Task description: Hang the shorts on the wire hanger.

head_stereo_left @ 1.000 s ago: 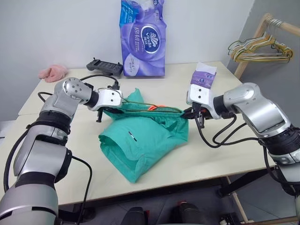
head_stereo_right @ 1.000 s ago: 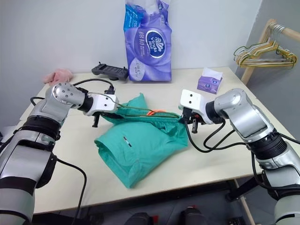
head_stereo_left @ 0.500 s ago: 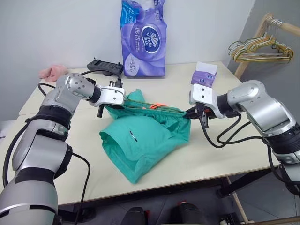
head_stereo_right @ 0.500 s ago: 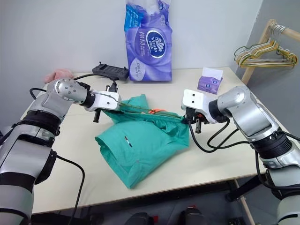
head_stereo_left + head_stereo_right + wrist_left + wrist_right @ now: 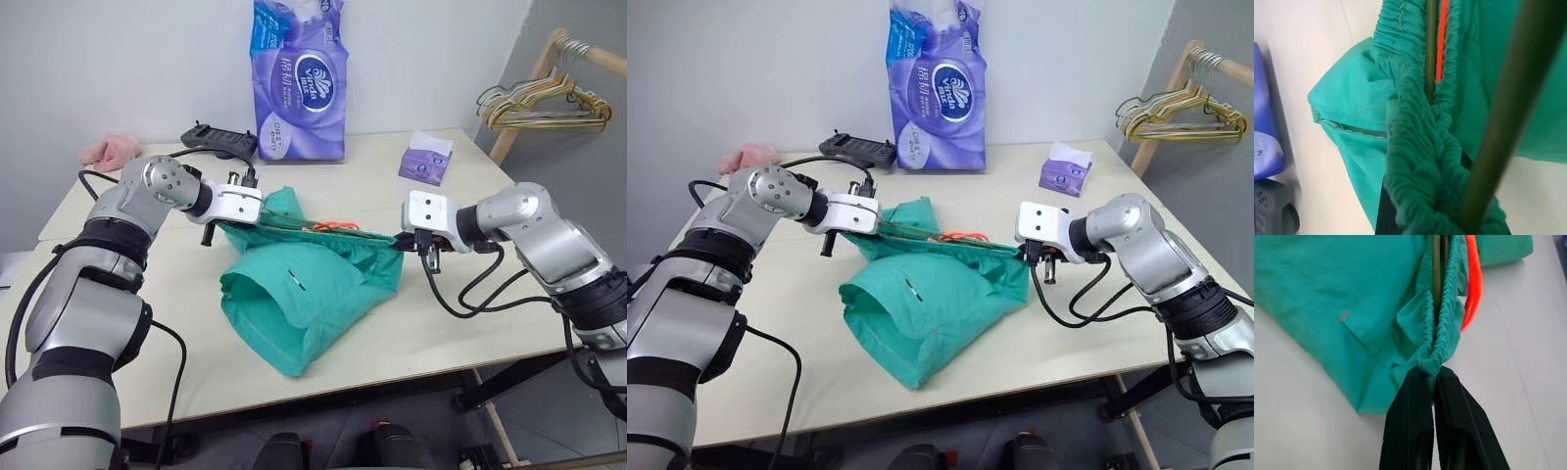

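Observation:
The teal shorts (image 5: 313,294) lie in the middle of the table (image 5: 460,323), their gathered waistband pulled into a line between my two grippers. My left gripper (image 5: 227,221) is shut on the waistband's left end, and my right gripper (image 5: 404,241) is shut on its right end (image 5: 1431,363). The thin olive wire hanger (image 5: 313,231) runs along the waistband from one gripper to the other and passes inside the gathered fabric (image 5: 1430,54). The orange drawstring (image 5: 335,225) lies beside the wire. The hanger's hook end shows over my left gripper's white housing.
A tall purple tissue pack (image 5: 299,78) and a black controller (image 5: 220,140) stand at the back of the table. A small purple tissue box (image 5: 425,162) is at the back right, a pink cloth (image 5: 110,151) at the back left. A wooden rack with bunched hangers (image 5: 544,98) stands beyond the right edge.
My right gripper has moved right and slightly down, drawing the waistband tighter. The body of the shorts has slid right with it. My left gripper has stayed in place.

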Robot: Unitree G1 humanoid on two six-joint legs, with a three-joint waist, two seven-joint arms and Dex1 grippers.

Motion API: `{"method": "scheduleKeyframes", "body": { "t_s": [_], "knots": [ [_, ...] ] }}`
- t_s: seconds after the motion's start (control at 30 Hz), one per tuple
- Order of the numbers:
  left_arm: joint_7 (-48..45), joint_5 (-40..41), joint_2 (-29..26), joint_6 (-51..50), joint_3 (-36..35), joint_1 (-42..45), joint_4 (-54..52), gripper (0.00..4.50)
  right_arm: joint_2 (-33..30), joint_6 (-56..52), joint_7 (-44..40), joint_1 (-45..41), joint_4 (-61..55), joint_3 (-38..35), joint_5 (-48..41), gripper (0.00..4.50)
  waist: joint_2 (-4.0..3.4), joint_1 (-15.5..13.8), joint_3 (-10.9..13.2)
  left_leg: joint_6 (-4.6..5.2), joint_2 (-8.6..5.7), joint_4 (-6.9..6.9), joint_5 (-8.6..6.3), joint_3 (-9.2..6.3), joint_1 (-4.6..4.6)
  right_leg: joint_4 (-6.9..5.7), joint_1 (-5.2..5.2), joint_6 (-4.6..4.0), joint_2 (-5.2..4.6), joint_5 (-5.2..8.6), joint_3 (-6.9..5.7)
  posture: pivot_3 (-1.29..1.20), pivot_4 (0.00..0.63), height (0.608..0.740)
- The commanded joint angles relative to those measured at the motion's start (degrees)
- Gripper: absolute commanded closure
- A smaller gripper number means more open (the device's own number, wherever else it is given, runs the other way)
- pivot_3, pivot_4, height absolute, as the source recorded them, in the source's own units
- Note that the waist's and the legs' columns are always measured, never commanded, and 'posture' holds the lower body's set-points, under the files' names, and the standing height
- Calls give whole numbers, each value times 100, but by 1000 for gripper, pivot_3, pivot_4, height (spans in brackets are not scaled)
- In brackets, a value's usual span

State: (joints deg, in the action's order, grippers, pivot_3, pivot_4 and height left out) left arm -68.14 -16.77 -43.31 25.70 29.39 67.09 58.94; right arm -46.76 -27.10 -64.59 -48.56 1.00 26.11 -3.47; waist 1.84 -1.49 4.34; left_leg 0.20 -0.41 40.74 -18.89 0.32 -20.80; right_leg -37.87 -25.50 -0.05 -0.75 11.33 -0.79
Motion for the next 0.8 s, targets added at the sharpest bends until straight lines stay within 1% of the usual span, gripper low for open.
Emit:
{"method": "scheduleKeyframes", "body": {
  "t_s": [0.03,0.13,0.27,0.37,0.47,0.57,0.7,0.8],
  "knots": [
    [118,-495,-561,-205,-24,77,511,4500,-540,240,9,-6,623,-201,576,4446,0,-2,0,0,0,0,0,-1,-1,0,0,0,0,0,0,99,0,740],
    [75,-558,-594,-213,30,89,509,4500,-509,262,-46,16,618,-226,563,4446,0,-1,0,0,0,0,0,0,0,0,0,0,0,0,0,93,0,740],
    [121,-594,-549,-215,52,40,538,4500,-340,-129,-131,-214,231,-288,385,4446,0,0,0,0,1,0,0,0,0,-1,-1,0,0,0,1,81,0,740],
    [192,-689,-417,-204,134,21,578,4500,-135,-869,-257,-437,-492,-369,-13,4446,-1,3,-1,0,1,0,0,0,0,-2,-2,0,0,0,1,54,5,740],
    [356,-778,-173,-202,181,81,674,4500,79,-1672,-258,-571,-1324,-390,-396,4446,-2,7,-1,0,4,0,0,-3,0,-2,-3,-1,3,0,-1,42,13,740],
    [493,-783,112,-237,142,146,731,4500,375,-2196,-10,-689,-1780,-353,-543,4446,0,5,-3,0,2,2,0,-4,-1,-2,-1,0,1,0,-3,41,12,740],
    [696,-743,466,-250,5,185,755,4500,870,-2267,438,-830,-1644,-206,-361,4446,3,2,-4,0,-2,6,0,-4,-2,-3,0,0,-4,0,-5,27,12,740],
    [612,-661,620,-246,-83,151,672,4500,1055,-1770,834,-835,-1085,-33,62,4446,7,10,-7,0,-2,5,0,-4,-2,-3,0,0,-4,-1,-4,37,14,740]
  ]
}}
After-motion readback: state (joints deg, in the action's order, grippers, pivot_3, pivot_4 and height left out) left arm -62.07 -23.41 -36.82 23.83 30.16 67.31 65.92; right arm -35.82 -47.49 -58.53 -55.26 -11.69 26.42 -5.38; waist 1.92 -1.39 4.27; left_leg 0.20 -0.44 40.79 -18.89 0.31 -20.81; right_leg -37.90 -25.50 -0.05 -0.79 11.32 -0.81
